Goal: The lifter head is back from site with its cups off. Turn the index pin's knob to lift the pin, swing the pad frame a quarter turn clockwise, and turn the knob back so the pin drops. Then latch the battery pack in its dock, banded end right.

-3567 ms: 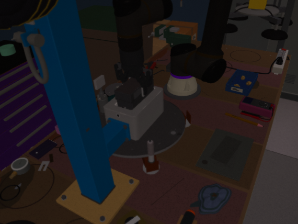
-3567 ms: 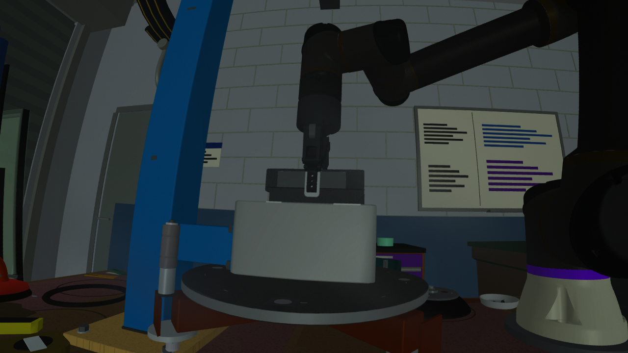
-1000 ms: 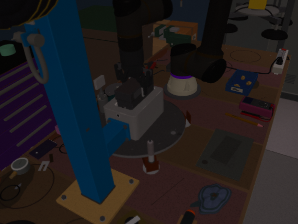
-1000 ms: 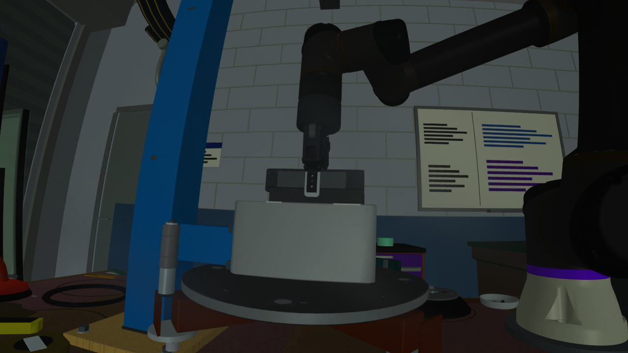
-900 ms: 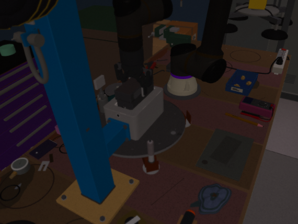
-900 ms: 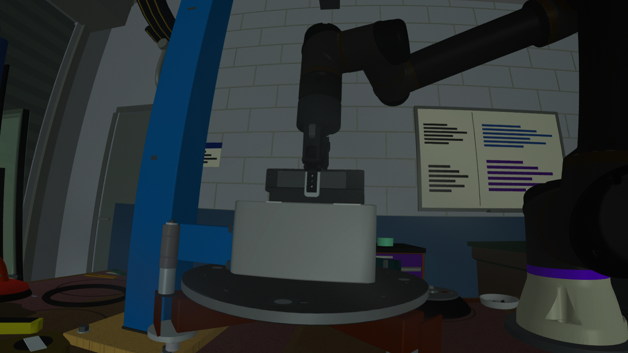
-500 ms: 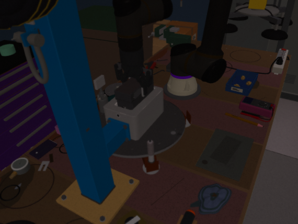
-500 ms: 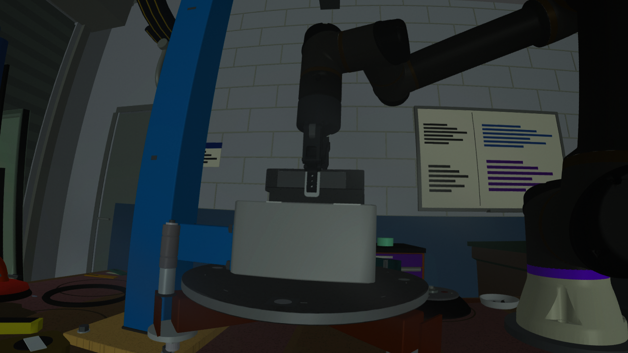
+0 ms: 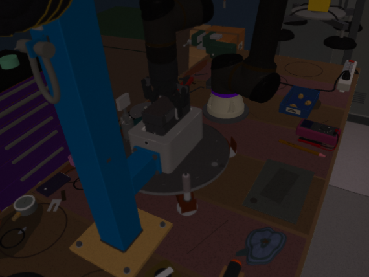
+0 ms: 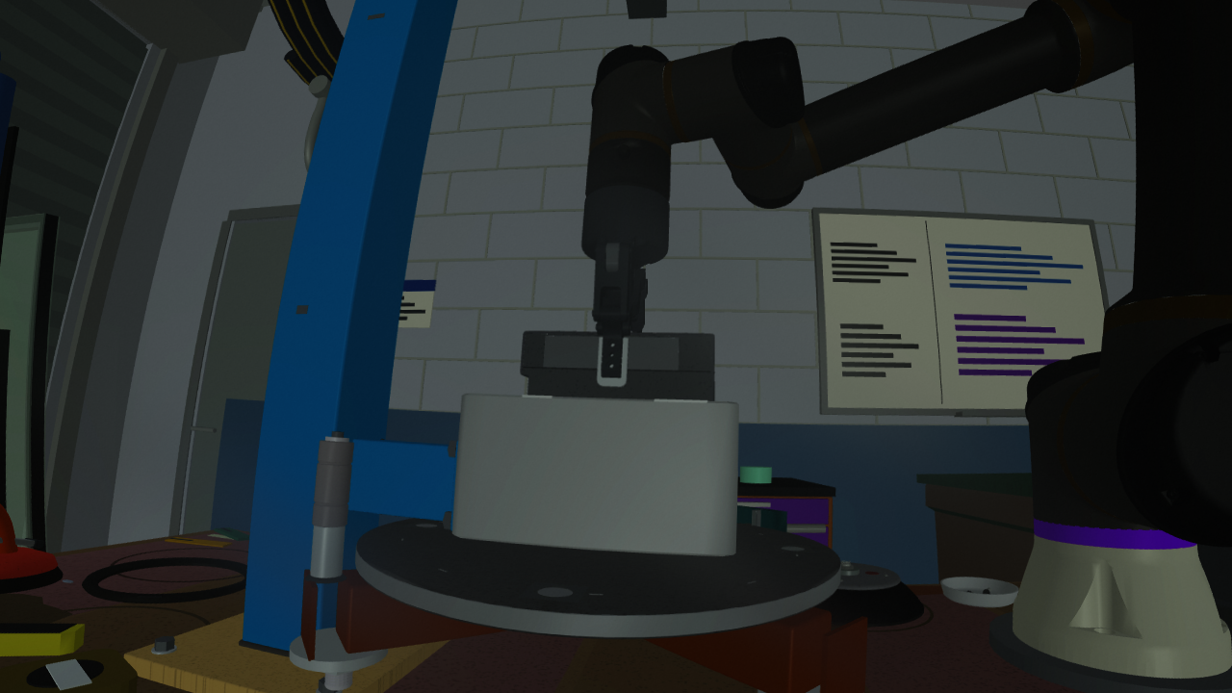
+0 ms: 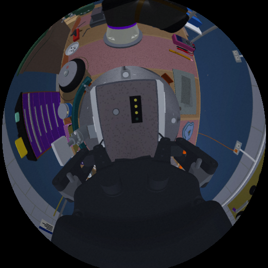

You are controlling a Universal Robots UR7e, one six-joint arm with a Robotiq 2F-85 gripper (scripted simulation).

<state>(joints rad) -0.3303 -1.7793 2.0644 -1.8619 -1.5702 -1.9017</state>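
Note:
The dark battery pack [image 10: 617, 365] sits in the top of the pale grey dock housing [image 10: 596, 474], its upper half standing proud of the rim. The housing rests on the round dark pad frame [image 10: 598, 582]. The index pin's knob [image 9: 185, 186] stands upright at the frame's near edge, beside the blue column [image 9: 94, 123]. From the wrist camera the pack's top [image 11: 130, 117] fills the middle, with a strip of small lights. My gripper [image 10: 613, 345] comes straight down over the pack's middle and grips the pack across its width.
A blue parts tray [image 9: 299, 101] and a purple meter [image 9: 317, 130] lie on the bench to the right. The robot's base [image 9: 226, 104] stands behind the frame. A grey mat [image 9: 279, 190] lies right of the frame, and a purple drawer cabinet [image 9: 26, 136] stands on the left.

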